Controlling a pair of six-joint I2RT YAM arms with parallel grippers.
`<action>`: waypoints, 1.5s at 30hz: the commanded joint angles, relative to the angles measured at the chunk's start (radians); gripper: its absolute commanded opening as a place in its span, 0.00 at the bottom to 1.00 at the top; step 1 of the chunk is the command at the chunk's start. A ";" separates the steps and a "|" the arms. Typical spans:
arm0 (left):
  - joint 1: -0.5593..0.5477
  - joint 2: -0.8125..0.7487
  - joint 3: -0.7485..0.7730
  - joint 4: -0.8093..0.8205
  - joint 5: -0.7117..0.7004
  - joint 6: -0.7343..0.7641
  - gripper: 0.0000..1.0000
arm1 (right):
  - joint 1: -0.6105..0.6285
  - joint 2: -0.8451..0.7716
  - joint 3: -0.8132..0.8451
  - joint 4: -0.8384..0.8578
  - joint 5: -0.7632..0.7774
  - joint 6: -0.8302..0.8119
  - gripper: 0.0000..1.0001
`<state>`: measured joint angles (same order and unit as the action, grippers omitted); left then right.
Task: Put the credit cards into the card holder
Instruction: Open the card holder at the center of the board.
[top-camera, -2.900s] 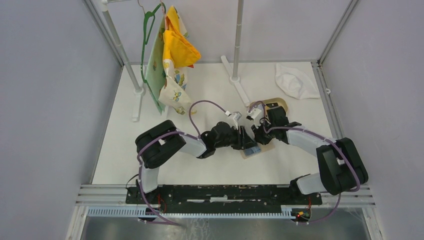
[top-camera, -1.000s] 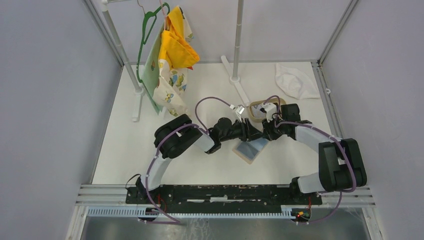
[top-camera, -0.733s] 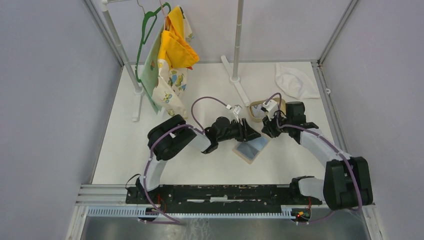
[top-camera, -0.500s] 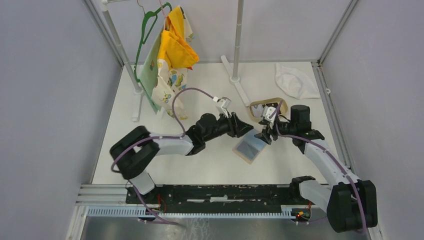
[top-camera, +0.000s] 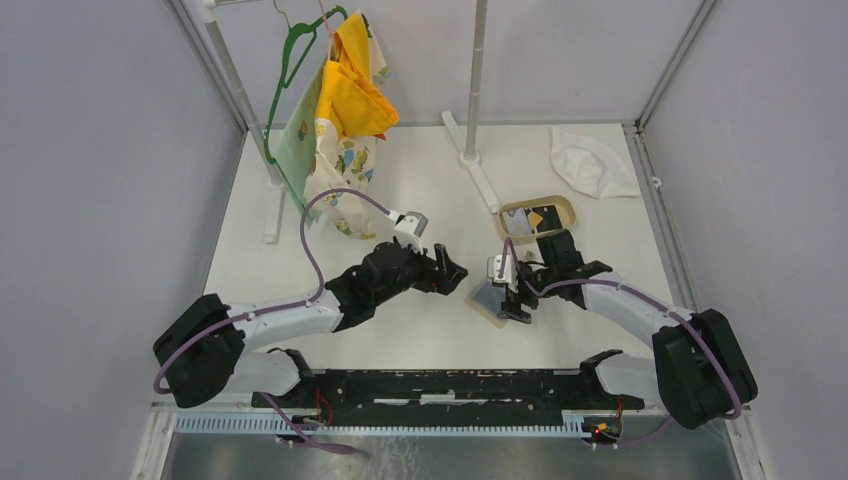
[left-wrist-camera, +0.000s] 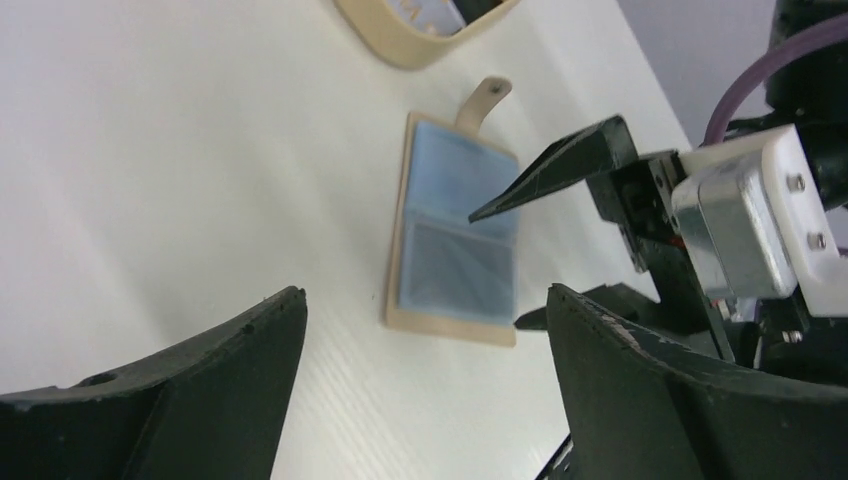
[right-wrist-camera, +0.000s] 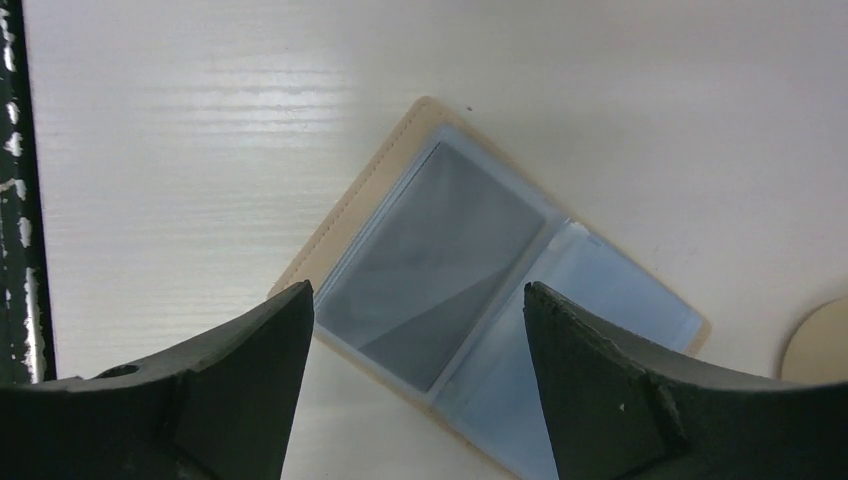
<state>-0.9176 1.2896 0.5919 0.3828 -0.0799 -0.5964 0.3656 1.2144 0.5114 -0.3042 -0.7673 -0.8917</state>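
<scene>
Meanwhile, left claw and right claw both gape wide, empty; the holder lies open on the tabletop below the right claw, cards in the tray beyond.

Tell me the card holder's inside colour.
Card holder: light blue, one half greyer, tan border. Best in right wrist view.

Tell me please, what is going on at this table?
The card holder lies open on the table. The right gripper hangs above it, open and empty; the left gripper, also open and empty, is beside it. The credit cards lie in the tan tray farther back.
</scene>
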 joint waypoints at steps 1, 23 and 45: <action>0.001 -0.080 -0.081 -0.008 -0.002 -0.036 0.92 | 0.041 0.043 0.048 0.036 0.167 0.050 0.82; -0.046 0.064 -0.153 0.216 0.105 -0.151 0.64 | 0.095 0.145 0.121 0.007 0.222 0.208 0.36; 0.008 0.480 0.160 0.153 0.230 -0.124 0.50 | 0.067 0.178 0.136 -0.017 0.173 0.224 0.24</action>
<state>-0.9260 1.7428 0.7090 0.5022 0.0719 -0.7139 0.4362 1.3846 0.6163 -0.3103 -0.5785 -0.6762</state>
